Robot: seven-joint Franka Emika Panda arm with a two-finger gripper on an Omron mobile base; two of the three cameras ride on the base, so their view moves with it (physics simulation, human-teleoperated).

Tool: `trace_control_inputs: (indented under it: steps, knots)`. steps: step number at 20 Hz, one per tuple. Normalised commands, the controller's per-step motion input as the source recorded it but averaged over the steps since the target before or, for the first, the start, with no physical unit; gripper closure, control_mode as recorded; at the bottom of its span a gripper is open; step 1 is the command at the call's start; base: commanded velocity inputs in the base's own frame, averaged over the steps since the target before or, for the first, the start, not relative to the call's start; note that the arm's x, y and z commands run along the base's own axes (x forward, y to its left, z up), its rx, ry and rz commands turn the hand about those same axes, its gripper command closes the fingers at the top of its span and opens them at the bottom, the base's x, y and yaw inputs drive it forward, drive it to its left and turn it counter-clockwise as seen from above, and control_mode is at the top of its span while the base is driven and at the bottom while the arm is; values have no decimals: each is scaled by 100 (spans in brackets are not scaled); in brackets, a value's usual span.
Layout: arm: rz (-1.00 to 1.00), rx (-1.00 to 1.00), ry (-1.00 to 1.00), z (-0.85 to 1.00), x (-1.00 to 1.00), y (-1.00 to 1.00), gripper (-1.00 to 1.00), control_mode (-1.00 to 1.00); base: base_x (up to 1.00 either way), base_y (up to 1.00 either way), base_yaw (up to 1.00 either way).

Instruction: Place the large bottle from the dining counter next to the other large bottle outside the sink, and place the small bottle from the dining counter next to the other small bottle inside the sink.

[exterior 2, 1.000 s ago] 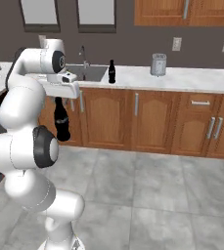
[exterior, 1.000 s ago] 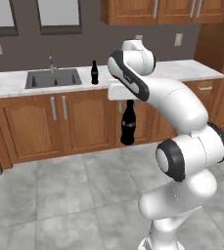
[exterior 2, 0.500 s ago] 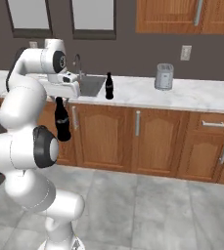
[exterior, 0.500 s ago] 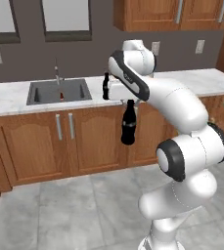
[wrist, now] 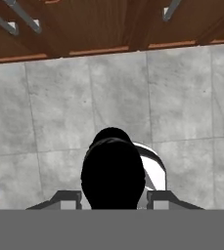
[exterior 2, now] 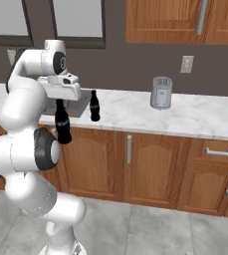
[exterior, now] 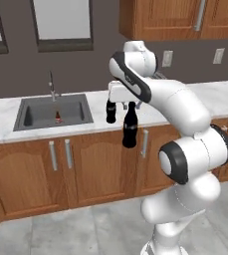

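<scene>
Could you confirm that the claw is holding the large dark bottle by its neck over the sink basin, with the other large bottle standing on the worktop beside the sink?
Not quite: the held large bottle hangs from the claw in front of the cabinet doors, above the floor, not over the sink. The left base view shows this. The other large bottle does stand on the worktop beside the sink.

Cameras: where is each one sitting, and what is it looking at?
Left base view: behind the arm's left, facing the sink; arm at right.
Right base view: behind its right, facing the worktop; arm at left.
Hand view: on the hand, looking down at the floor past the claw.
Both base views share the held bottle and the standing bottle.
</scene>
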Motion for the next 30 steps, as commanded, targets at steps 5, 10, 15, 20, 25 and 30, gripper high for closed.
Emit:
trace_control_inputs:
  steps: [5, 10, 15, 20, 25, 30]
  knots:
    - [0, 0, 0, 0, 0, 0, 100, 100, 69, -55, -1]
    - [0, 0, 0, 0, 0, 0, 100, 100, 84, -36, -3]
    - [0, 0, 0, 0, 0, 0, 100, 100, 100, -20, -5]
    - [0, 0, 0, 0, 0, 0, 100, 100, 91, -8, -4]
    - [0, 0, 0, 0, 0, 0, 100, 100, 27, 0, -1]
    - [0, 0, 0, 0, 0, 0, 100, 100, 0, 0, 0]
